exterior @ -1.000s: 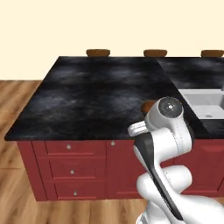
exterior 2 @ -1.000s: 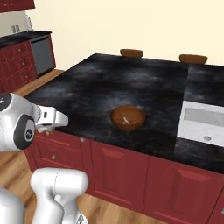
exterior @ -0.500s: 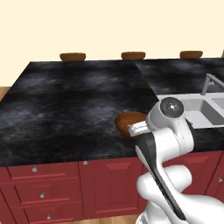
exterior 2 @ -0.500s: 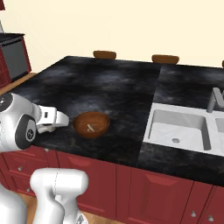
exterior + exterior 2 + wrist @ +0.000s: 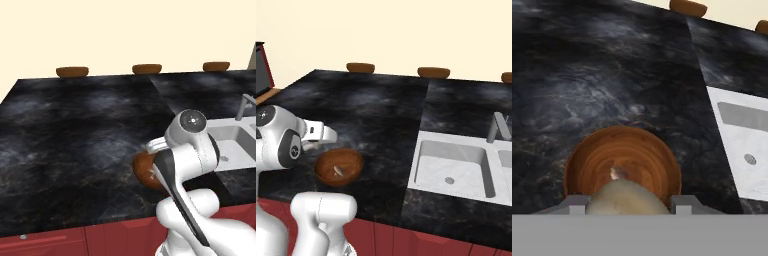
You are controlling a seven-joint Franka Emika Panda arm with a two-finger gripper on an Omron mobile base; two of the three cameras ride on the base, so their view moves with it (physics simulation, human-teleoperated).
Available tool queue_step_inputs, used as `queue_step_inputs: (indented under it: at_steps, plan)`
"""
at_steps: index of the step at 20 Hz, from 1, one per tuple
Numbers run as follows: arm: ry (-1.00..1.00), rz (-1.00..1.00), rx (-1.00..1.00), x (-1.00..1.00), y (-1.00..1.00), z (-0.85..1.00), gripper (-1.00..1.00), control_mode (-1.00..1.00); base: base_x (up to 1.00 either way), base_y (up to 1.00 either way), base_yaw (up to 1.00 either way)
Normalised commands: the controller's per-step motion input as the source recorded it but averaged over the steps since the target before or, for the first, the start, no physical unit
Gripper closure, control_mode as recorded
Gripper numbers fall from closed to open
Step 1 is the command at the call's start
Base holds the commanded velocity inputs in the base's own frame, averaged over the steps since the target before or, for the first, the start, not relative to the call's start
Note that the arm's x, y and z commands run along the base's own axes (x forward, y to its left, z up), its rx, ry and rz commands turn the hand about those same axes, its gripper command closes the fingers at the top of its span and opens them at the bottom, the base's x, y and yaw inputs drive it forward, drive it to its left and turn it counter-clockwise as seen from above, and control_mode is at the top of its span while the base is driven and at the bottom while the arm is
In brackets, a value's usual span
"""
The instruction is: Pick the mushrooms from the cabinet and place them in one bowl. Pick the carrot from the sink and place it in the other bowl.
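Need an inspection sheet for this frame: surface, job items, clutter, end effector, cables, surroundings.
Surface: black marble counter, with a pale double-basin sink set into it and a grey faucet behind.
Job's things: reddish-brown bowl near the counter's front edge, one mushroom already lying inside. A second mushroom sits between the fingers in the hand view, above the bowl. The sink basin in view is bare apart from its drain.
Clutter: nothing seen.
End effector: end effector shut on the second mushroom, poised over the bowl.
Cables: nothing seen.
Surroundings: brown oval seats along the far edge, cream wall, red drawer fronts below.
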Motion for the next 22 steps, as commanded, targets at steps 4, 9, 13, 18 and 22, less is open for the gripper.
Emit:
queue_step_inputs:
  at_steps: [4, 9, 13, 18, 22]
  plan:
    - [0.0, 0.0, 0.0, 0.63, -0.01, -0.28, 1.0, -1.0, 0.0, 0.0, 0.0]
    - [0.03, 0.0, -0.03, 0.26, 0.03, -0.48, 1.0, -1.0, 0.0, 0.0, 0.0]
    - [0.11, 0.0, 0.0, 0.37, -0.04, -0.78, 1.0, -1.0, 0.0, 0.0, 0.0]
    - [0.09, 0.0, 0.03, 0.65, -0.02, -0.71, 1.0, -1.0, 0.0, 0.0, 0.0]
    - [0.08, 0.0, 0.02, 0.72, 0.0, -0.67, 1.0, -1.0, 0.0, 0.0, 0.0]
